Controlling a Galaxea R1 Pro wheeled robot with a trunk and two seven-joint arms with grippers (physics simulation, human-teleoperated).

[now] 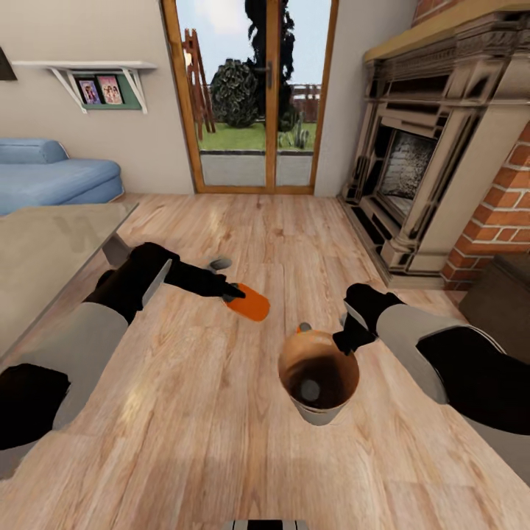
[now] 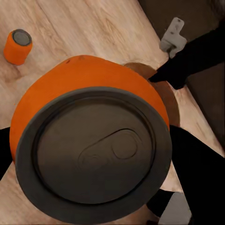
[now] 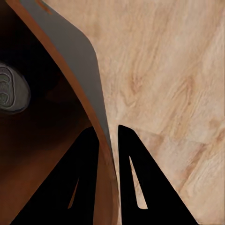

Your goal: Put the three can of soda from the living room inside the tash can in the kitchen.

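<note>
We had the left gripper (image 1: 234,293) pinching an orange can (image 1: 252,302), at ten o'clock from the trash can (image 1: 319,378), whose rim the right gripper (image 3: 108,140) clamped. One can (image 1: 310,389) lay inside. Released short, ours would likely roll across the wood floor (image 1: 177,427) toward the fireplace (image 1: 412,184). Another orange can (image 2: 18,46) stood on the planks.

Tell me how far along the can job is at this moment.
Done: one can already lies inside the bin, its grey top visible. In hand: the left pincer grips an orange can, and the right pincer pinches the bin's wall. Left: another orange can stands on the wood floor, and the bin is in the living room, by the fireplace, not the kitchen.
</note>
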